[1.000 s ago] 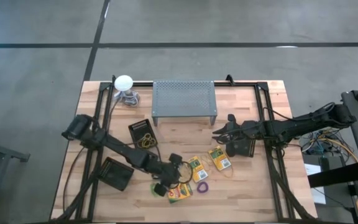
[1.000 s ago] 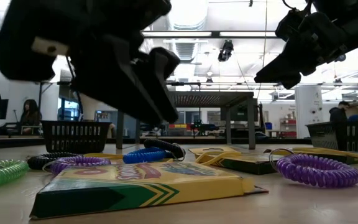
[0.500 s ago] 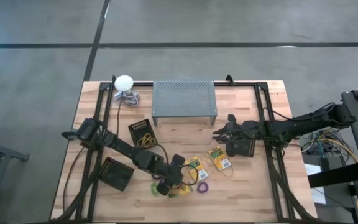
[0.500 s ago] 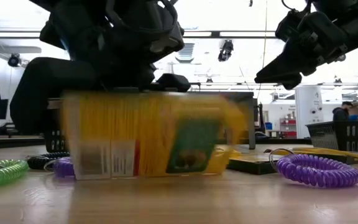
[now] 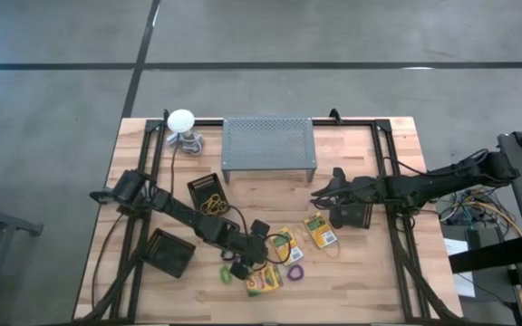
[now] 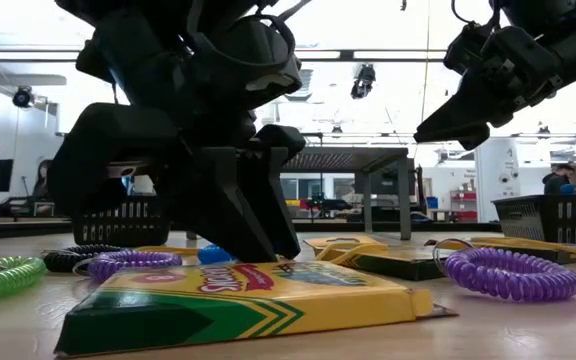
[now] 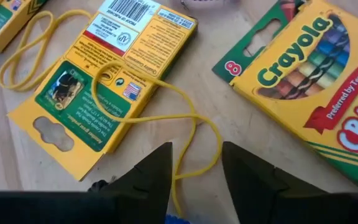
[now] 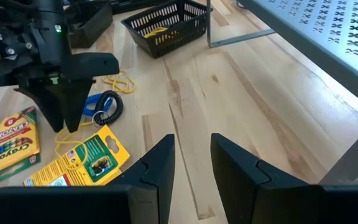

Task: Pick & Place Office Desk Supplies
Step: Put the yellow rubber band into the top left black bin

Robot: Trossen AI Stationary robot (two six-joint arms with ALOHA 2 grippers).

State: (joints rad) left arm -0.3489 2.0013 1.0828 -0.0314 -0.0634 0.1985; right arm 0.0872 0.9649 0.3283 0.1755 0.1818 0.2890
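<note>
My left gripper (image 5: 248,260) (image 7: 194,160) is open and points down at the table just behind the nearest crayon box (image 5: 263,282) (image 6: 238,295), which lies flat, face up. A yellow rubber band (image 7: 194,118) runs between its fingers; I see no touch. A second crayon box (image 5: 285,245) (image 7: 104,74) lies back side up under that band, and a third (image 5: 320,231) lies farther right. A purple loop (image 5: 294,272) (image 6: 513,275), a green loop (image 6: 3,275) and a blue loop (image 8: 101,102) lie around them. My right gripper (image 5: 320,193) (image 8: 191,163) hovers mostly shut above the table.
A grey perforated stand (image 5: 268,145) and a white ball-topped object (image 5: 180,120) stand at the far edge. Black baskets sit at the left (image 5: 169,254), centre-left with rubber bands (image 5: 208,193) and under the right arm (image 5: 352,215). A person (image 6: 553,182) shows in the room behind.
My left gripper has come down to the table behind the nearest crayon box. Half a second ago that box stood tipped up on its edge, back side toward the near edge; now it lies flat again, face up, about where it was.
</note>
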